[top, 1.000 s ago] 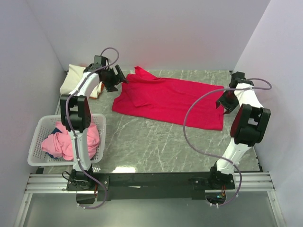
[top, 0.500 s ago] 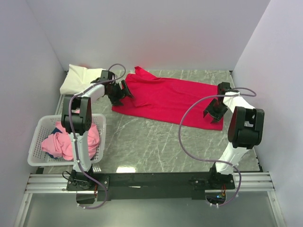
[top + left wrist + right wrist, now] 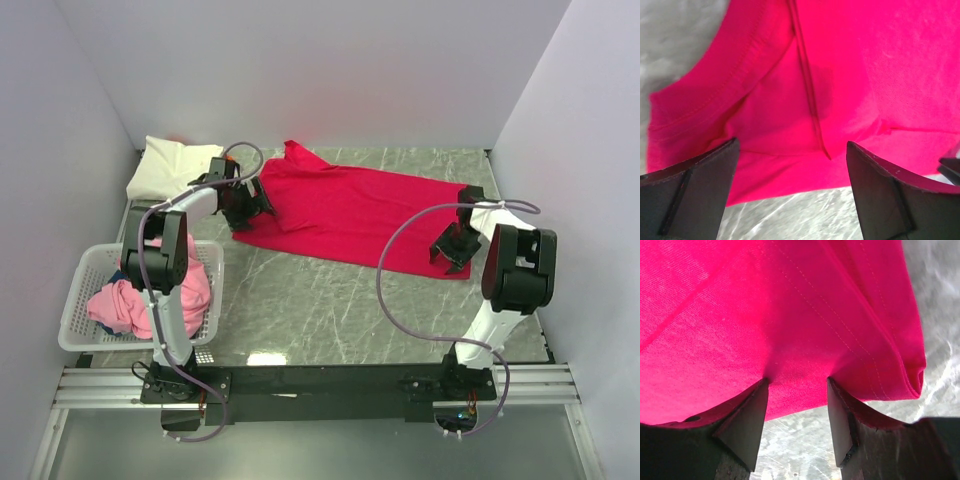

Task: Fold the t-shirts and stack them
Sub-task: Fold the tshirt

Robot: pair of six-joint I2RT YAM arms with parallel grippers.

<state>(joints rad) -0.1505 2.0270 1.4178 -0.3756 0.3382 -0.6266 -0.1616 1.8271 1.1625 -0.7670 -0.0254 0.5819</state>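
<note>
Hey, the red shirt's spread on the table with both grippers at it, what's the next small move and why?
Probably drag the red t-shirt toward the front, keeping the right gripper part open: its tips press into the cloth near the edge, jaws apart, fabric puckering between them. The left gripper sits wide open over the opposite end.

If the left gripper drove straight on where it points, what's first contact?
The crimson red cloth t-shirt, around a seam near its edge. The left gripper points down at it with jaws wide open. How far above the cloth it is, I can't tell.
</note>
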